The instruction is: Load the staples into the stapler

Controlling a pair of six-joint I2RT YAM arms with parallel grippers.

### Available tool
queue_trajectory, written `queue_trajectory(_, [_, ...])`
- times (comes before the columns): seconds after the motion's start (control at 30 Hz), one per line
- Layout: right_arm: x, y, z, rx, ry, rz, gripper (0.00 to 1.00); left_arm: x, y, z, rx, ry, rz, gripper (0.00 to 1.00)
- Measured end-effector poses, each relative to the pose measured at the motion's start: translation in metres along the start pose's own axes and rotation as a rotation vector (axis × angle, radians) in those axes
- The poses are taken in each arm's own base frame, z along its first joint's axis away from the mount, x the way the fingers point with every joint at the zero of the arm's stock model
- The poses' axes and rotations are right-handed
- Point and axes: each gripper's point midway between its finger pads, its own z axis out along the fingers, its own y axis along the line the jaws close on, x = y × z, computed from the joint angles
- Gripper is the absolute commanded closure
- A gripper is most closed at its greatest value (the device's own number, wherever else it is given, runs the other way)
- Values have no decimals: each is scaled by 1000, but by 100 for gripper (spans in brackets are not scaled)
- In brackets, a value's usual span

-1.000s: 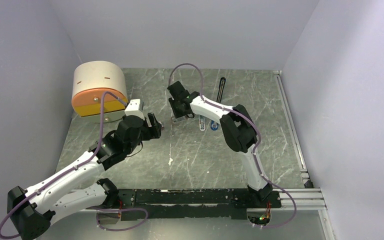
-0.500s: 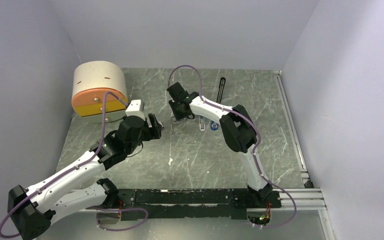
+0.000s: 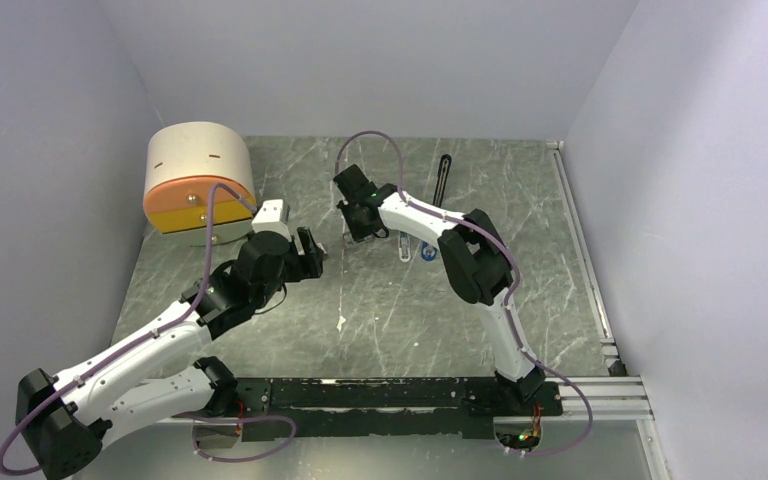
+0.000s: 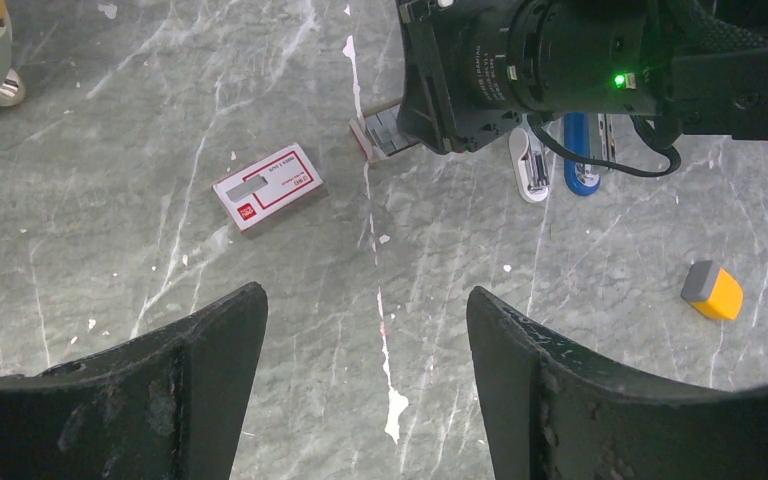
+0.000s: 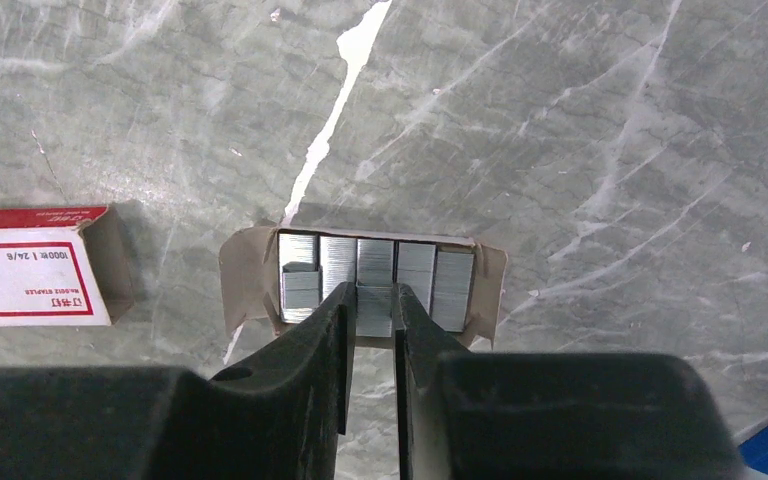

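The staples lie as several grey ribbed strips in an open cardboard tray. My right gripper is down at the tray's near edge, its fingers closed on the middle strip. The red-and-white staple box lies left of the tray; it also shows in the left wrist view. The blue stapler lies right of the tray, partly behind the right arm; in the top view its black arm stretches away. My left gripper is open and empty above bare table, near the box.
A round beige drum with an orange and yellow front stands at the back left. An orange and grey block lies right of the stapler. A small pale piece lies beside the stapler. Grey walls enclose the table.
My right gripper has shifted very slightly over the staple tray. The left arm has barely moved.
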Motion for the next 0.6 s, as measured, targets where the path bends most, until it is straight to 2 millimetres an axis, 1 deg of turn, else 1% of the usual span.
queue_trajectory(0.1, [0, 0, 0, 3, -1, 4, 83, 0, 0, 0, 0, 0, 0, 22])
queue_trajectory(0.33, [-2, -1, -2, 8, -21, 19, 81, 1, 0, 1, -2, 3, 2, 22])
queue_trajectory(0.47, [-3, -3, -17, 6, -48, 34, 81, 1, 0, 1, -3, 4, 2, 22])
queue_trajectory(0.6, [-9, -4, -44, -3, -97, 66, 80, 1, 0, 1, -2, 4, 2, 22])
